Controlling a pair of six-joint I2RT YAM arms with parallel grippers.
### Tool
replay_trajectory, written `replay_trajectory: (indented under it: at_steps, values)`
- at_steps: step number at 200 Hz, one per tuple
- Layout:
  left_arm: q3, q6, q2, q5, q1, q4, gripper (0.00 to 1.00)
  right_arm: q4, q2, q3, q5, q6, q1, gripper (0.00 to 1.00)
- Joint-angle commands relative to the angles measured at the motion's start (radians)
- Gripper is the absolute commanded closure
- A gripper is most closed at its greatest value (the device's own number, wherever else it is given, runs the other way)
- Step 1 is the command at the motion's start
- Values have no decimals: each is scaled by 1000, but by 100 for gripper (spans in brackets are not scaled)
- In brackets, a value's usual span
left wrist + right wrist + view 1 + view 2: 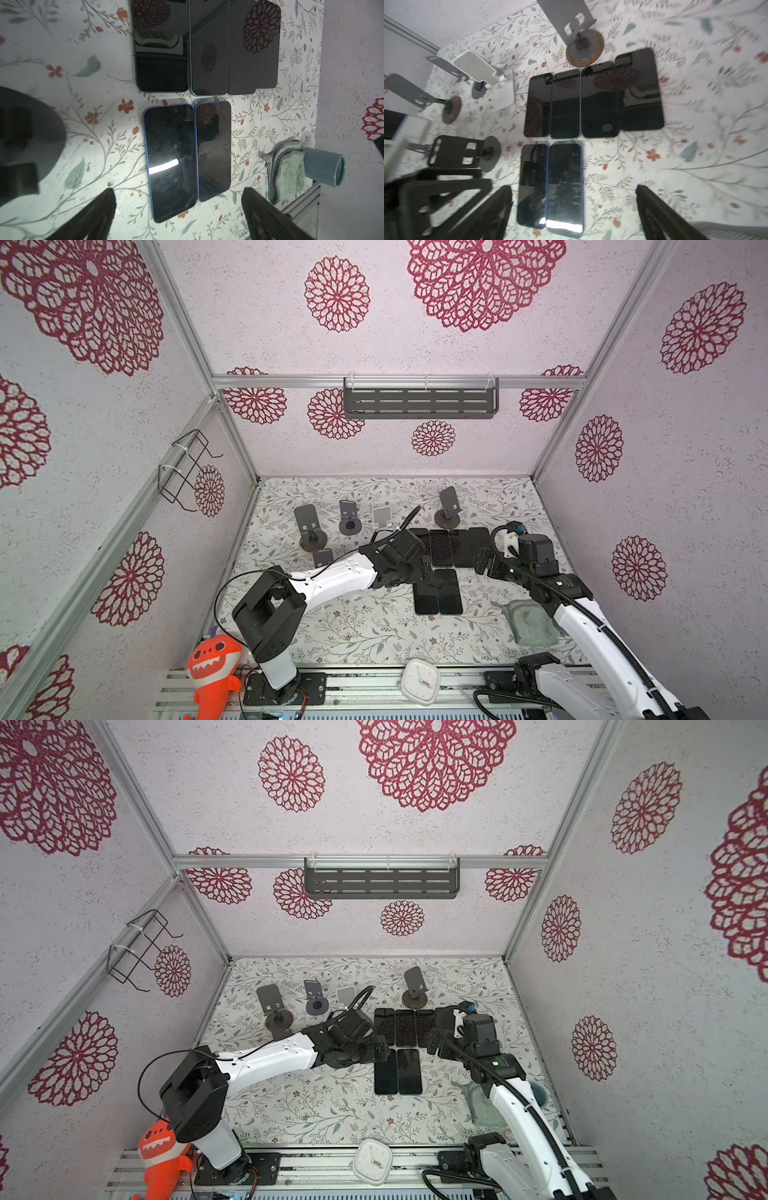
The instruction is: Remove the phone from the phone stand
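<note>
Several dark phones lie flat on the floral table. Two of them, a blue-edged phone and its neighbour, form the front pair; a row lies behind them. Several phone stands stand along the back, and none of them holds a phone. My left gripper hovers open at the front pair's left end. My right gripper is open too, at the right end of the back row. Nothing sits between either pair of fingers.
A green cloth and a teal cup lie at the right under my right arm. A white clock and an orange shark toy sit on the front rail. A grey shelf hangs on the back wall.
</note>
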Motion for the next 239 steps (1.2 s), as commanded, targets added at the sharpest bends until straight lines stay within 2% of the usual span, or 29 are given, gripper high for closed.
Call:
replay_trajectory:
  at_steps: [1, 26, 47, 65, 82, 95, 115, 128, 141, 149, 173, 192, 233, 239]
  values:
    - [77, 114, -105, -155, -13, -144, 2, 25, -25, 49, 197, -41, -6, 1]
    - [147, 267, -215, -374, -7, -257, 2, 116, -18, 15, 385, -66, -6, 1]
    - [191, 396, -312, -622, 26, -357, 2, 330, -45, -123, 591, -117, -6, 1]
    - [146, 496, -427, -773, 119, -362, 2, 570, -69, -270, 684, -195, -7, 1]
    - [22, 594, -566, -845, 257, -259, 2, 705, -53, -356, 743, -225, -15, 1]
    - [-131, 666, -684, -838, 390, -90, 2, 769, -11, -388, 752, -238, -23, 1]
    - [-360, 731, -817, -758, 605, 157, 2, 879, 71, -424, 743, -242, -27, 1]
    - [-467, 730, -839, -689, 730, 271, 2, 964, 125, -444, 739, -247, -28, 1]
    - [-527, 693, -805, -639, 803, 362, 2, 1049, 181, -461, 732, -252, -31, 1]
    - [-555, 676, -763, -615, 831, 427, 2, 1112, 219, -475, 731, -261, -34, 1]
    - [-618, 721, -579, -638, 880, 632, 2, 1284, 341, -499, 733, -298, -38, 1]
    - [-645, 758, -454, -624, 904, 757, 2, 1327, 388, -481, 722, -310, -43, 1]
    - [-737, 774, -320, -543, 928, 1029, 2, 1460, 480, -463, 711, -356, -55, 1]
    - [-730, 777, -314, -541, 930, 1021, 2, 1476, 491, -461, 708, -365, -57, 1]
